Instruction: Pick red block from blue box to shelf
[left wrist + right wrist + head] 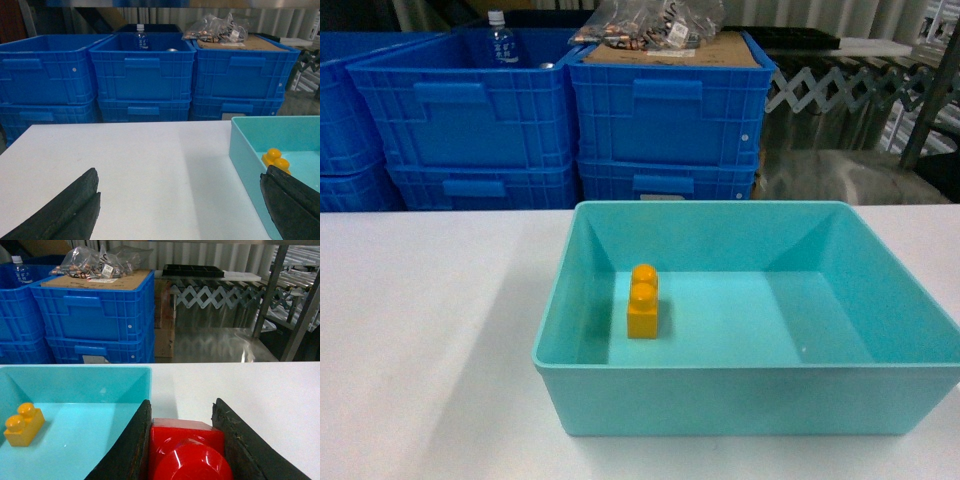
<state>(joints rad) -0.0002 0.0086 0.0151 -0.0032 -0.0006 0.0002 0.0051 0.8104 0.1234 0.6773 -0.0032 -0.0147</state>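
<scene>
My right gripper (181,409) is shut on the red block (186,450), whose glossy round stud faces the camera between the black fingers. It hangs over the right rim of the light turquoise blue box (75,375), above the white table. In the head view the blue box (750,400) holds only an orange-yellow two-stud brick (643,302), and neither gripper shows there. My left gripper (180,175) is open over the table, left of the box (245,150), with nothing between its fingers. Steel posts of the shelf (271,290) stand far right.
Stacked dark blue ribbed crates (670,120) line the far side of the white table (430,330). One holds a water bottle (500,40); another carries cardboard and a plastic bag of parts (650,25). A folding metal conveyor (225,292) stands behind.
</scene>
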